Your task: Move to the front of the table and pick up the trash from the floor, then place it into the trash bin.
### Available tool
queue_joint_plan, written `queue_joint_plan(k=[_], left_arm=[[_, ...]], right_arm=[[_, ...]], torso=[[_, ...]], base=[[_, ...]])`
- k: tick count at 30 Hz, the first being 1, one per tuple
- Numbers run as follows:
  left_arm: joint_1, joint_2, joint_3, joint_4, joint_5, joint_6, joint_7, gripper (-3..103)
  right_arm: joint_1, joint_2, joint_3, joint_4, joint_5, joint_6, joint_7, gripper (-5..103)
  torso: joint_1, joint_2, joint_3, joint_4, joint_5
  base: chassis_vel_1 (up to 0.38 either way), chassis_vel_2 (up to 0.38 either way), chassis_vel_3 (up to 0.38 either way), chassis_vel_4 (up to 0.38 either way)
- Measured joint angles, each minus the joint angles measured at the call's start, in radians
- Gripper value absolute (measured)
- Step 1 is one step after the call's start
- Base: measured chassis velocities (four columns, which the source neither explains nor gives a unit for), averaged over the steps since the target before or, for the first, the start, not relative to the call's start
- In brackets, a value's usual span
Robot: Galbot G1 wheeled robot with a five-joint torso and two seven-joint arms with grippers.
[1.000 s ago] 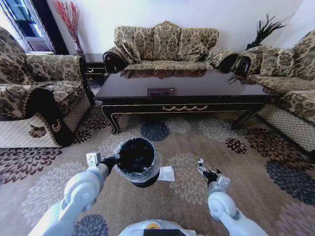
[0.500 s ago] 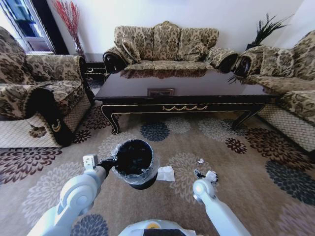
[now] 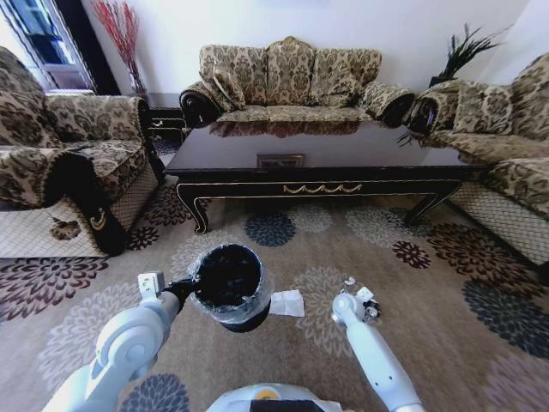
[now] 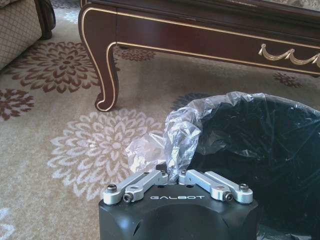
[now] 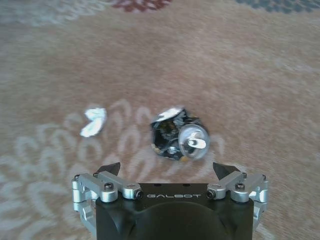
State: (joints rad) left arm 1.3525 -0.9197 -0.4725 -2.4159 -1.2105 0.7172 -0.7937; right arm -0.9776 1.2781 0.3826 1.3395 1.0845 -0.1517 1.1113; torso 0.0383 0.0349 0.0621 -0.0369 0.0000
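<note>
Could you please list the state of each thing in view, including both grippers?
Left gripper: shut on the bin's plastic liner, holding the bin up.
Bin: upright, off the carpet, lined.
Right gripper: open, lowered over the crumpled piece.
Crumpled piece: dark and shiny, lying on the carpet, not gripped.
White scrap: on the carpet, beside the crumpled piece.
Napkin: flat on the carpet by the bin.

Floral sofas (image 3: 290, 79) ring a white-walled lounge.

Floral-patterned sofa (image 3: 290, 79) seen at top centre, against white wall. Matching armchair (image 3: 64, 163) placed at left edge. Second sofa (image 3: 506, 146) at right. Red dried stems (image 3: 120, 34) stood upper left; dark feathery plant (image 3: 463, 51) upper right.
</note>
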Motion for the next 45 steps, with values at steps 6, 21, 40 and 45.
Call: queue_joint_plan(k=[6, 21, 40, 45], left_arm=[[-0.009, -0.003, 0.013, 0.006, 0.0, 0.0, -0.001, 4], [0.004, -0.001, 0.015, 0.008, 0.004, 0.0, -0.003, 4], [-0.007, 0.009, 0.013, 0.018, -0.006, -0.002, -0.006, 4], [-0.02, 0.002, 0.029, 0.025, -0.006, -0.003, -0.007, 4]], right_arm=[[0.024, 0.005, 0.02, -0.058, 0.028, 0.0, 0.017, 100], [0.11, -0.02, 0.029, -0.272, -0.013, 0.04, -0.061, 100], [0.198, -0.019, 0.008, -0.426, -0.048, 0.06, -0.118, 100], [0.203, -0.024, 0.01, -0.466, -0.047, 0.069, -0.133, 100]], torso=[[0.0, 0.0, 0.0, 0.0, 0.0], [0.0, 0.0, 0.0, 0.0, 0.0], [0.0, 0.0, 0.0, 0.0, 0.0001], [0.0, 0.0, 0.0, 0.0, 0.0001]], base=[[0.0, 0.0, 0.0, 0.0], [0.0, 0.0, 0.0, 0.0], [0.0, 0.0, 0.0, 0.0], [0.0, 0.0, 0.0, 0.0]])
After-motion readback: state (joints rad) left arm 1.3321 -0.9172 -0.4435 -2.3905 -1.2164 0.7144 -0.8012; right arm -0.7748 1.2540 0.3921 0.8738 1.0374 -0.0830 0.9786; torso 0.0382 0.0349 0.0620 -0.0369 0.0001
